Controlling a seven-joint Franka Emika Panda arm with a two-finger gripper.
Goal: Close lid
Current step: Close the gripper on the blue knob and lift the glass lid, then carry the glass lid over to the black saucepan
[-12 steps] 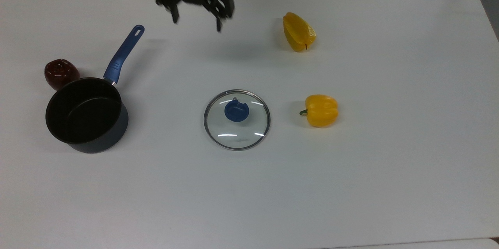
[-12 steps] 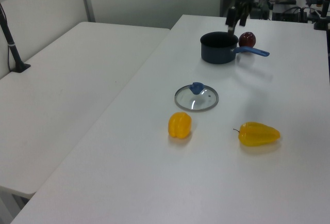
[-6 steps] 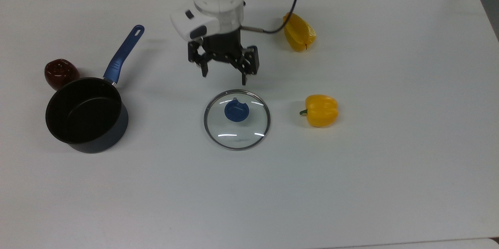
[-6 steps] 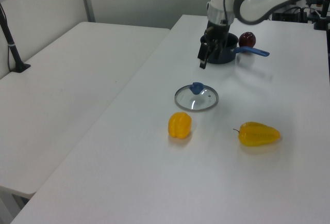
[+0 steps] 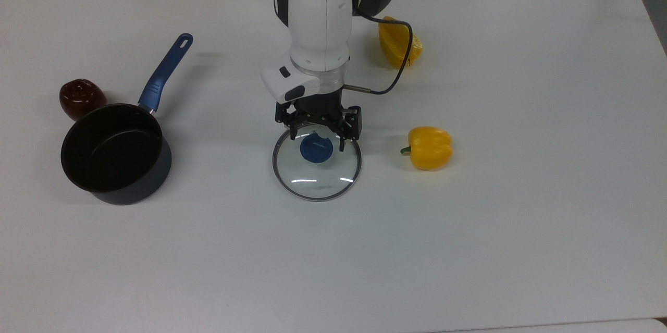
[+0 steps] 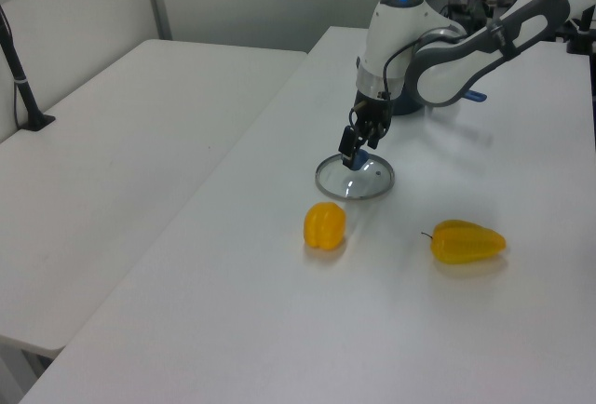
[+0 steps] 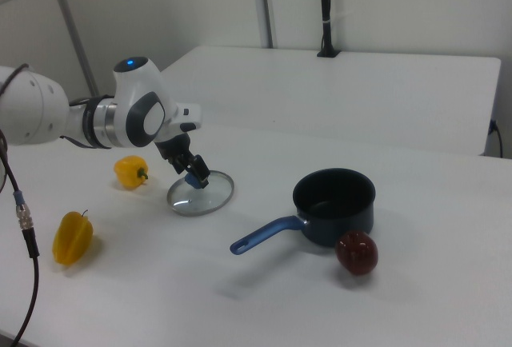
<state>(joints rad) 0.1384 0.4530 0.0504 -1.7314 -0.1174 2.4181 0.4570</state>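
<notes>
The lid (image 5: 316, 161) lies flat at centre of the top view, blue knob (image 5: 316, 149) up. The gripper (image 5: 318, 141) straddles the knob, fingers spread, holding nothing. Risk: off-centre closure clips the knob edge, so the lid tilts/slips en route to the pot (image 5: 115, 153) at centre left.

You have a dark saucepan (image 5: 115, 153) with a blue handle near the table's (image 5: 521, 244) left edge in the top view. A dark red apple (image 5: 81, 98) touches it. Two yellow peppers (image 5: 429, 147) (image 5: 398, 42) lie mid-table.
</notes>
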